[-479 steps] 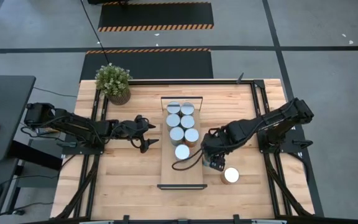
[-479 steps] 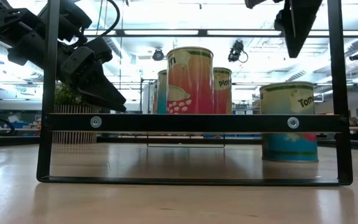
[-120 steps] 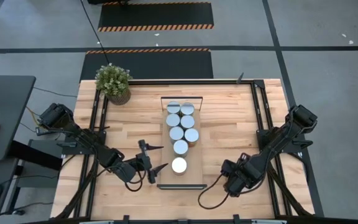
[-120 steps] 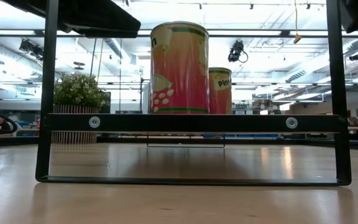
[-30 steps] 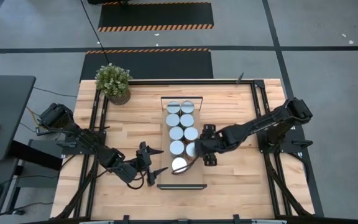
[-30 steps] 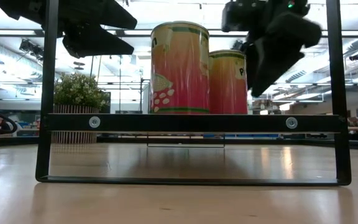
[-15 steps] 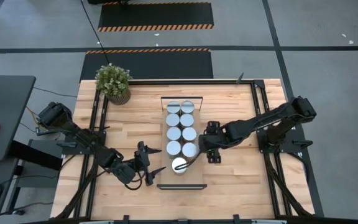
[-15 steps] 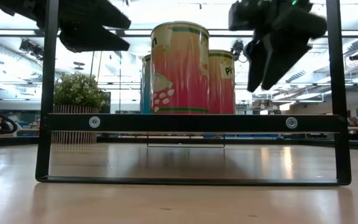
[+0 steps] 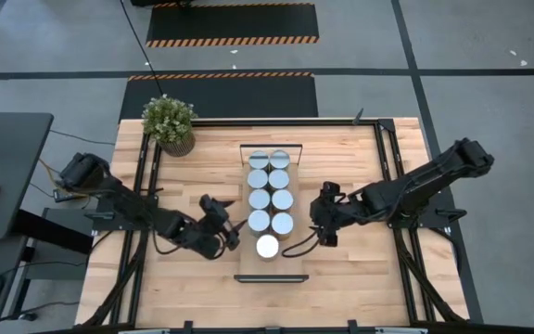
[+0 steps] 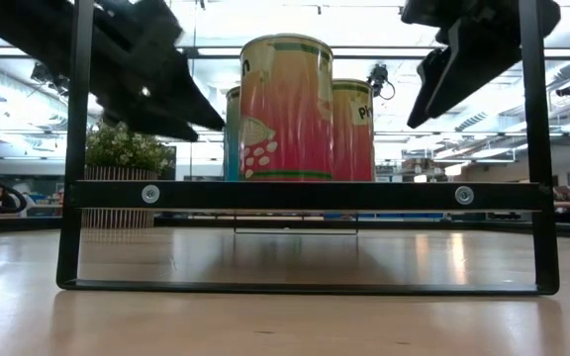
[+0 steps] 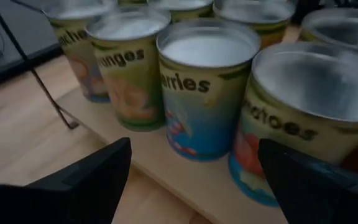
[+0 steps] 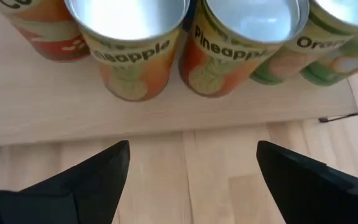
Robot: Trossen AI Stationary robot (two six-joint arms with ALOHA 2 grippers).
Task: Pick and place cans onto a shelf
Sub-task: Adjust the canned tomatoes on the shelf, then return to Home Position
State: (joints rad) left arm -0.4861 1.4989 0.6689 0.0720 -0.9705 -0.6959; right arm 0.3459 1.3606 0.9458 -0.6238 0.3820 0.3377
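Several cans with silver tops stand upright in two rows on the light-wood shelf; the nearest can stands alone at the rows' near end. The low view shows that can above the shelf's dark end frame. My left gripper hovers open just left of the shelf, facing the cans' labelled sides. Open too, my right gripper hangs just right of the shelf, looking down on two pineapple cans. Neither touches a can.
A potted green plant stands at the table's far left corner. Dark frame rails run along the table's left and right sides. Bare wood lies on both sides of the shelf and at its near end.
My right gripper has moved slightly toward the table's far edge and sunk a little, opening wider. My left gripper has swung toward the near edge along the shelf's left side and tipped, still open. The can that stood on the table right of the shelf now stands on the shelf.
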